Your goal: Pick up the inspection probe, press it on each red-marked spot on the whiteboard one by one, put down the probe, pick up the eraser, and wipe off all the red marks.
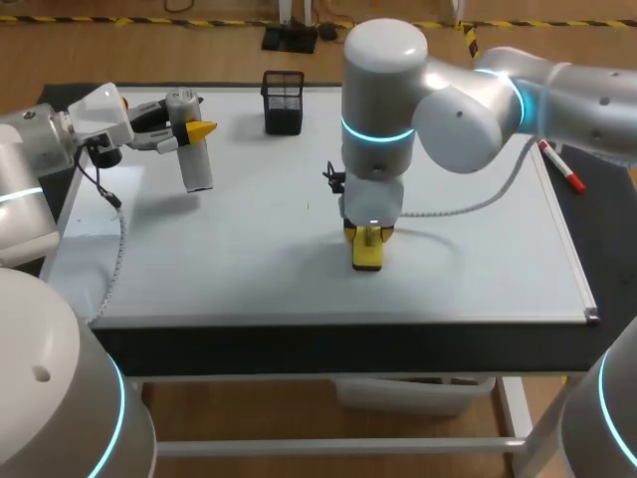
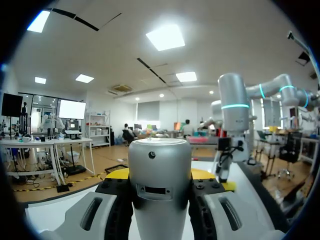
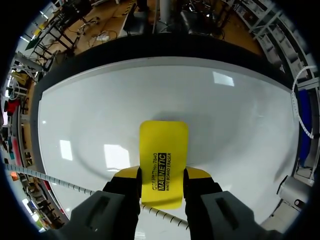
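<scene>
Wiping step, it looked: the right gripper (image 3: 162, 174) was clamped on the yellow eraser (image 3: 163, 147), pressed at the whiteboard's (image 1: 249, 259) middle; the next move called for sweeping over any red marks, though seemingly none showed.

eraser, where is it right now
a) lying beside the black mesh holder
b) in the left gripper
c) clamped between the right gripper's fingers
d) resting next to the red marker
C: in the right wrist view the yellow eraser sits between the two fingers of the right gripper, over the whiteboard; the left gripper holds the probe instead.
</scene>
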Tool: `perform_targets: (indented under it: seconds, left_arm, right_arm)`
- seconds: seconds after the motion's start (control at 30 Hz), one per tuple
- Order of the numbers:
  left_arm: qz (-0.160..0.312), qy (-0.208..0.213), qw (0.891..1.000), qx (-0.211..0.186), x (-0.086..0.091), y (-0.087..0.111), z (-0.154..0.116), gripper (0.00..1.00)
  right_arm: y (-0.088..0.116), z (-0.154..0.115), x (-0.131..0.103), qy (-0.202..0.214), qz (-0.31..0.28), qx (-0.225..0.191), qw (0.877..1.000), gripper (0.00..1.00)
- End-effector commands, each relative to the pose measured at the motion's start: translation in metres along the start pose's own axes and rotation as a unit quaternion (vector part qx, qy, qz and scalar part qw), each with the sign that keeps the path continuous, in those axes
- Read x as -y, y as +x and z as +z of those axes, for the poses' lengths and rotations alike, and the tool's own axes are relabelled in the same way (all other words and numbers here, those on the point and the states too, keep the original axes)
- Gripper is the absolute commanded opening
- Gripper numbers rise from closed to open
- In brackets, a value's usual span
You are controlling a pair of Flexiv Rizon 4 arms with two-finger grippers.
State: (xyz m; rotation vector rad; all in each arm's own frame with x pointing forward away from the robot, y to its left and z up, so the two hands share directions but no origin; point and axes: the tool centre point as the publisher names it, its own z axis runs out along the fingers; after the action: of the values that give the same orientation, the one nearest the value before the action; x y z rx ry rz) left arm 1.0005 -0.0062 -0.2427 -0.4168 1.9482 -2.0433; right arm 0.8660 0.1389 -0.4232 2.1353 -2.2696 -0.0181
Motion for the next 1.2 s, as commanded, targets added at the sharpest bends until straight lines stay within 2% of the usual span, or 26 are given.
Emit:
perform_targets:
  seconds: [0.03, 0.27, 1.2]
  left_arm:
    - [0.001, 0.000, 1.000, 0.000, 0.001, 0.000, 0.000, 0.00]
    - [0.001, 0.000, 1.000, 0.000, 0.001, 0.000, 0.000, 0.00]
    - [0.001, 0.000, 1.000, 0.000, 0.001, 0.000, 0.000, 0.00]
  right_arm:
    - [0.005, -0.011, 0.001, 0.007, -0.001, 0.000, 1.000, 0.00]
    - [0.014, -0.040, 0.018, 0.022, -0.007, -0.019, 1.000, 0.00]
    - [0.014, -0.040, 0.018, 0.022, -0.007, -0.019, 1.000, 0.00]
